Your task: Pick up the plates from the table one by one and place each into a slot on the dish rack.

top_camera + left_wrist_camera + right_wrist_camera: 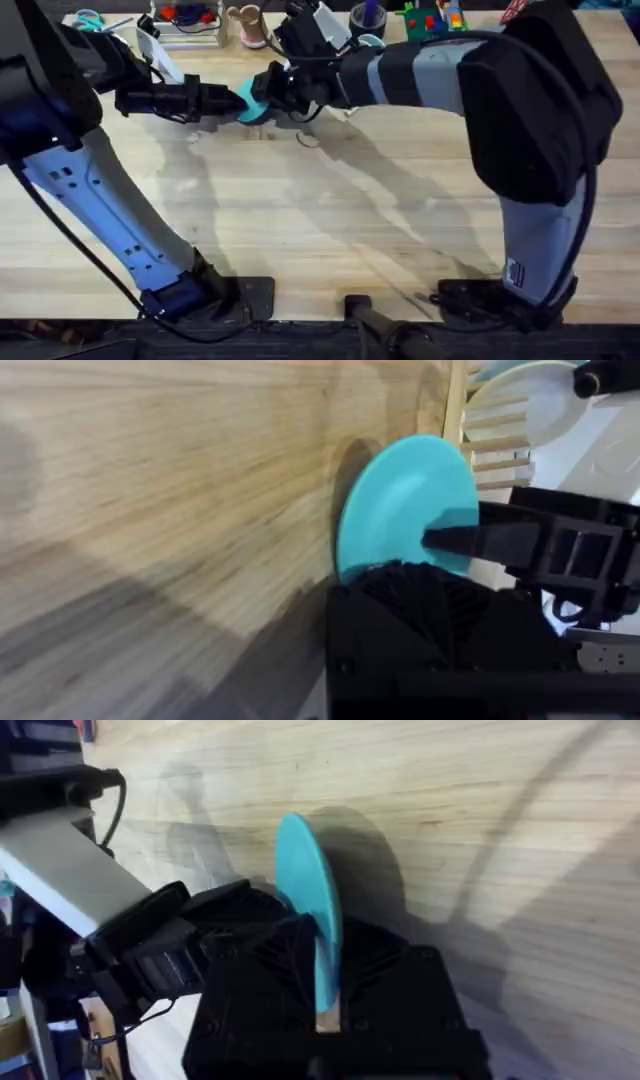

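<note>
Gripping teal plate (250,103) from both sides: left jaws (238,99) and right jaws (268,92) each clenched on plate rim, opp. edges. Plate held upright on edge betw. the two jaw sets, above worktop (330,220), clear of surface. Dish rack (492,455) just beyond plate w/ cream plate (530,400) standing in a slot.

Left arm (85,200): pale grey-white lower link with small holes along it, blue joint housing near the base, thin black cable alongside, black upper sections. Right arm (530,120): bulky black joint housing, pale grey links banded black, small marking low on the grey link. Both grippers black, blocky, ribbed.
</note>
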Controlling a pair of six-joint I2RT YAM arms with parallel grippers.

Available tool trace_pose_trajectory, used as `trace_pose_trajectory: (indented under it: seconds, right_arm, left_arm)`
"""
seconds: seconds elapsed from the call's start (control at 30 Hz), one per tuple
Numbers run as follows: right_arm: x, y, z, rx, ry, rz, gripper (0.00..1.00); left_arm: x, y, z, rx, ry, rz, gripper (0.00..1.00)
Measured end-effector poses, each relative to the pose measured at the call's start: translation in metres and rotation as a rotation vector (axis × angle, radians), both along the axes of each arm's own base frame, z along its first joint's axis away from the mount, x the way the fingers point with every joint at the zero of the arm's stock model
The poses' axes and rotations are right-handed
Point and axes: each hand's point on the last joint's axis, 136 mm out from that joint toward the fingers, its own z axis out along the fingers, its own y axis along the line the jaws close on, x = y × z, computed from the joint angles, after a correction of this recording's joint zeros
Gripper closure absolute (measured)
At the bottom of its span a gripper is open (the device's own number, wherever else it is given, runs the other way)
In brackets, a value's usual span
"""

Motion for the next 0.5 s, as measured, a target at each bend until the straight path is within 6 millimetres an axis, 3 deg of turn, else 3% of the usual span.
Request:
trace_pose_trajectory:
  seconds: [0.5]
  right_arm:
    - [-0.0005, 0.0017, 0.0019, 0.012, 0.001, 0.009, 0.929]
  left_arm:
    - [-0.0010, 0.0014, 0.0003, -0.004, 0.008, 0.006, 0.963]
